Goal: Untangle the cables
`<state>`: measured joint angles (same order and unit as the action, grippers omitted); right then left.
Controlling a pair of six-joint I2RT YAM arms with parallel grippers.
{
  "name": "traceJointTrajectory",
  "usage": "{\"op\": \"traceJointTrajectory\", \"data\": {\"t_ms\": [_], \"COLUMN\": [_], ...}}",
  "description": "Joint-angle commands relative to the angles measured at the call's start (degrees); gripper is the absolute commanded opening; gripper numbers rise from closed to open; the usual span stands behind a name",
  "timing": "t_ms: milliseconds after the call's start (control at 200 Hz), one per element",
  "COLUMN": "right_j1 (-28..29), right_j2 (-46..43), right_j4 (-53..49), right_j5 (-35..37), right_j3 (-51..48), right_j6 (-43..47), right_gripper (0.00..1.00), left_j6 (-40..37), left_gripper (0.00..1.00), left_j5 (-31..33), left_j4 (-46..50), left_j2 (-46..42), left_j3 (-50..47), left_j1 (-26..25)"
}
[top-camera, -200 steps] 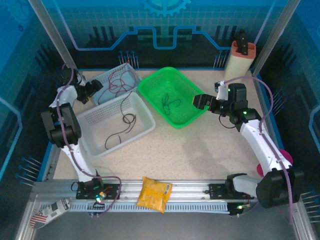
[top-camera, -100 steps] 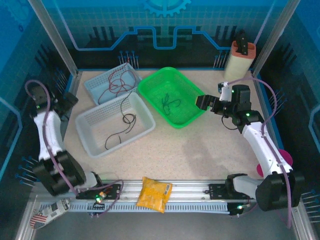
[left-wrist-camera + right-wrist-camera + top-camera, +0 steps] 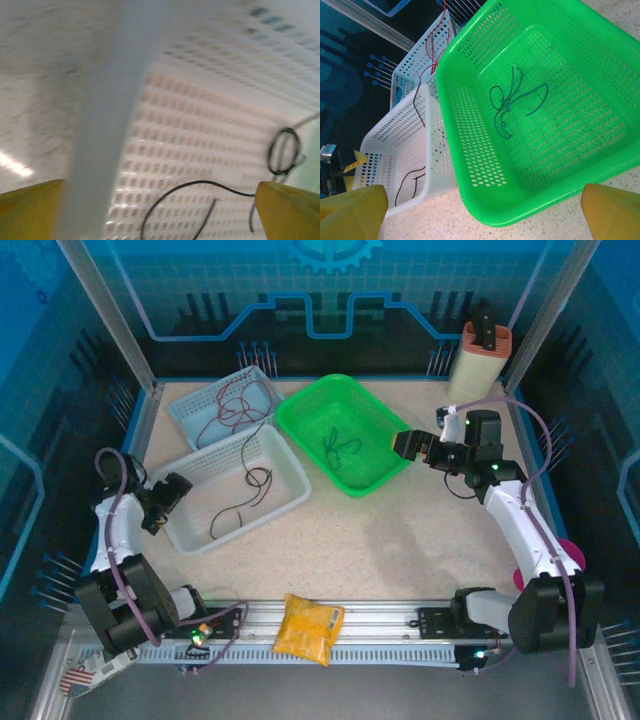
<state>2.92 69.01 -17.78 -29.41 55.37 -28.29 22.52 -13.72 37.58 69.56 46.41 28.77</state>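
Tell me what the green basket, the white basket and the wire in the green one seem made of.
Green basket: glossy moulded plastic, going by its even colour and grid of holes. White basket: similar plastic, duller. Dark green wire: probably plastic-sheathed; thin, limp, lying in loose loops.

Robot laboratory test cell. Indicators: a left arm and a right arm bolted to an aluminium rail at the bottom of the frame; a speckled counter enclosed by aluminium posts at upper left and upper right; blue wall panels printed with gear and circuit graphics.
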Motion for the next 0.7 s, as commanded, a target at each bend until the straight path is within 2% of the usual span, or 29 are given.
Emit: {"op": "traceJointTrajectory", "data": {"t_ms": [0,195,420,570,695], "right_j1": [-0.8,-1.0,-1.1,-1.0,-1.0], "right_j2": [-1.1,-2.0,-2.8,-6.5,-12.1], "right_j4": [1.7,1.7,1.0,3.2,6.4], "right_j5": [-1.5,-1.2,-0.2,4.1,14.1], "right_j3": [-1.5,-2.0,-1.7,-3.9,-8.7], "right_j6": [-0.2,-0.8,-0.1,4.1,9.2], "right_gripper": [1.0,1.0,1.0,1.0,1.0], "left_j6": [2.7,9.1,9.0,1.1,-2.0], "left_gripper": [0.92,0.88,0.9,0.98,0.99], "left_j5": [-10.2,-9.7,-6.6,5.1,11.7], "left_j4": [-9.7,-15.9,-16.5,-9.2,-9.7], "left_j2": [-0.6,3.7,6.5,-0.7,-11.2], "left_j3": [-1.3,-1.1,1.9,4.2,3.4], "left_j1": [-5.3,-13.1,-14.9,-13.7,-11.7]}}
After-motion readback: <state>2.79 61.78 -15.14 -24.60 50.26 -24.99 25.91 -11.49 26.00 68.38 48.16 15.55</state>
